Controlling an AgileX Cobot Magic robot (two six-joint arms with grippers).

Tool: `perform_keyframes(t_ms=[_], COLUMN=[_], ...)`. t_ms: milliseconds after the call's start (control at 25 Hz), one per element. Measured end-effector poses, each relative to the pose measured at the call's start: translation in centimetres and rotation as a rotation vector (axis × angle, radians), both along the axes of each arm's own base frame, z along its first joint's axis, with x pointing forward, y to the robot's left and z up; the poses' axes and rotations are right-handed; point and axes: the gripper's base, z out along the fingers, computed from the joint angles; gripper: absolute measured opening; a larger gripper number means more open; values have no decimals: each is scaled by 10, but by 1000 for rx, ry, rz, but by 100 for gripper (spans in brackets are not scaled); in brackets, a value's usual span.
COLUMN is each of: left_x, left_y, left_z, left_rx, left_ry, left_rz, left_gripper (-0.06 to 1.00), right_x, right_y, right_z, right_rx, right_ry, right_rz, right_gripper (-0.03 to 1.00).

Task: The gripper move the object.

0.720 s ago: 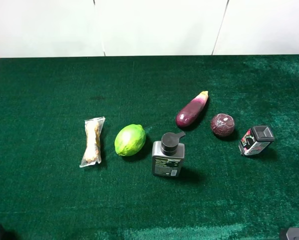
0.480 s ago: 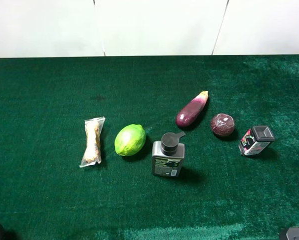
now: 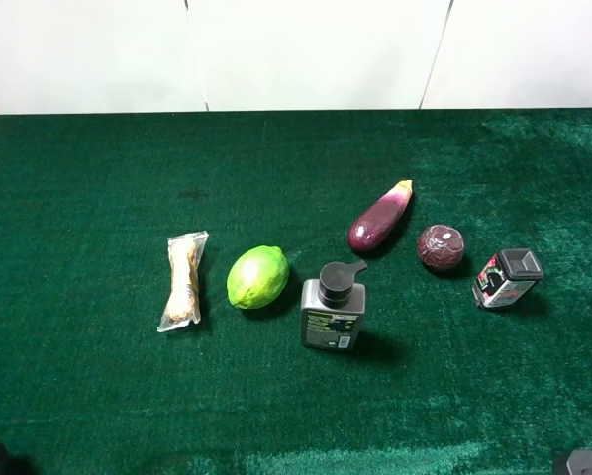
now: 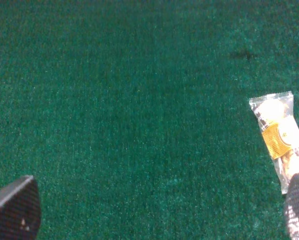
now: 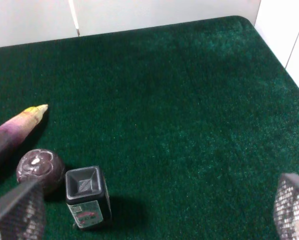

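Surface: a green cloth table (image 3: 98, 396) in front of a white wall (image 3: 306, 49).
Object: I see the grey bottle (image 3: 333, 317) just right of the lime (image 3: 257, 276).
Axis: its long axis runs upright, with the pump cap (image 3: 337, 280) on top and the spout turned right. It stands.
Left gripper (image 4: 157, 205): jaws spread wide and empty, well left of the lime, near the wrapped snack (image 4: 279, 137).
Right gripper (image 5: 153, 207): jaws spread wide and empty, well right of the lime, near the red-black box (image 5: 87, 197).
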Motion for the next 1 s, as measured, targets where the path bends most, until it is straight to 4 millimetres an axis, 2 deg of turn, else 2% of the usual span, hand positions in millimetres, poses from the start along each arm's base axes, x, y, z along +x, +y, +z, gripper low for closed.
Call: perform_keyframes(t_ms=[320,480,760,1000], left_x=[-3,9,51,98], left_y=[0,0,-1,-2], left_z=[6,16,37,51], left_rx=[3,2,41,52], left_ry=[5,111,305,441], left_rz=[3,4,-39,-81], left_gripper=[99,99,99,99], right_x=[0,0,0,0], right_y=[0,0,0,0], right_z=[0,0,0,0], right_rx=[0,0,0,0], right_ry=[0,0,0,0], right_rz=[0,0,0,0], right_gripper=[70,70,70,70])
